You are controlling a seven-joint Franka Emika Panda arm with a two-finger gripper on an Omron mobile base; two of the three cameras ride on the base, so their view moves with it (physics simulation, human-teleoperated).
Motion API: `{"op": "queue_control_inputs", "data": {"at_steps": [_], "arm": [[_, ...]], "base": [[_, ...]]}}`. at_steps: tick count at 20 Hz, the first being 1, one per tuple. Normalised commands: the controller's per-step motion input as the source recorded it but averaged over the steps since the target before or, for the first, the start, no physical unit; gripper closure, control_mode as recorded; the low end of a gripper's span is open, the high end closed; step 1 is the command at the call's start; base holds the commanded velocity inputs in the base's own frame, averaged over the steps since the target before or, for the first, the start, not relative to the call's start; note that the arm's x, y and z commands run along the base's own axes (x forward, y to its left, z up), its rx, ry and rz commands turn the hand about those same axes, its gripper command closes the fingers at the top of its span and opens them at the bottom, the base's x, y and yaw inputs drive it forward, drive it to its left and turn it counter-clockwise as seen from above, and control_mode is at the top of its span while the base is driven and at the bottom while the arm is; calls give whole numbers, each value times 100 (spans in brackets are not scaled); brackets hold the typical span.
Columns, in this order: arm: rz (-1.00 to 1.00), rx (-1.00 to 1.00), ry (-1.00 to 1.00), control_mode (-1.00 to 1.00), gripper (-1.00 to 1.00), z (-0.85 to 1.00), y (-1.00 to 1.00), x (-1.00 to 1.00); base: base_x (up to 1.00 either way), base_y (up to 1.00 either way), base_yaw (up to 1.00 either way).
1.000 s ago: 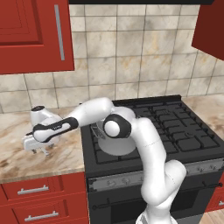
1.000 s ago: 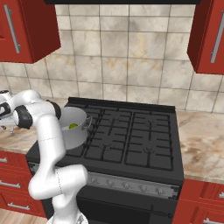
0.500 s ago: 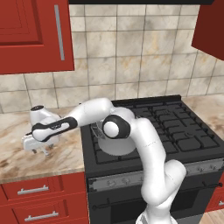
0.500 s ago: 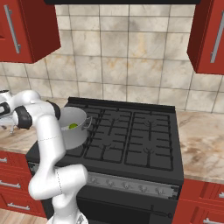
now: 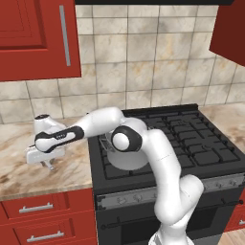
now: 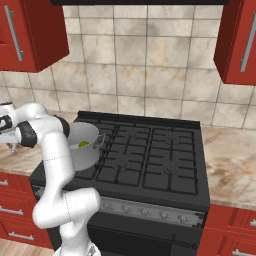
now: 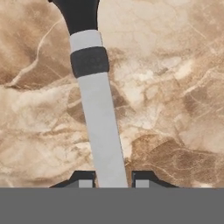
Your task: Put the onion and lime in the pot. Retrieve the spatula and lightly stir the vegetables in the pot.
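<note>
The white arm reaches far out to the left, over the brown stone desk beside the stove. The hand hangs low over the desk and points down at it.

From the camera on the hand, the spatula lies flat on the desk. Its thin grey handle runs right between the two dark fingertips, one on each side and very close to it. A dark band goes round the handle higher up, and the black end of the spatula sits at the top edge of that view. The hand is not clenched on the spatula handle. The spatula looks to be lying on the desk, not lifted.

The grey pot stands on the front left corner of the stove, near the arm. One of its loop handles sticks out toward the middle of the stove. The green lime sits inside the pot. I cannot see the onion in the pot from here, because the arm and the pot wall hide part of the inside.

Red cupboards hang on the tiled wall above the desk.
</note>
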Motion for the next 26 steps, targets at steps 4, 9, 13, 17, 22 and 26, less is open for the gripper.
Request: {"op": "queue_control_inputs", "data": {"at_steps": [4, 9, 13, 17, 22, 26], "arm": [[0, 0, 1, -100, 100, -8, 0, -14], [0, 0, 0, -100, 100, 13, -24, -67], [0, 1, -1, -100, 100, 37, -56, -86], [0, 2, -4, -100, 100, 40, -74, -86], [2, 0, -2, -100, 100, 50, -85, -81], [10, 0, 0, -100, 100, 83, -70, -68]], "base": [[0, 0, 0], [0, 0, 0], [0, 0, 0], [0, 0, 0], [0, 0, 0], [0, 0, 0]]}}
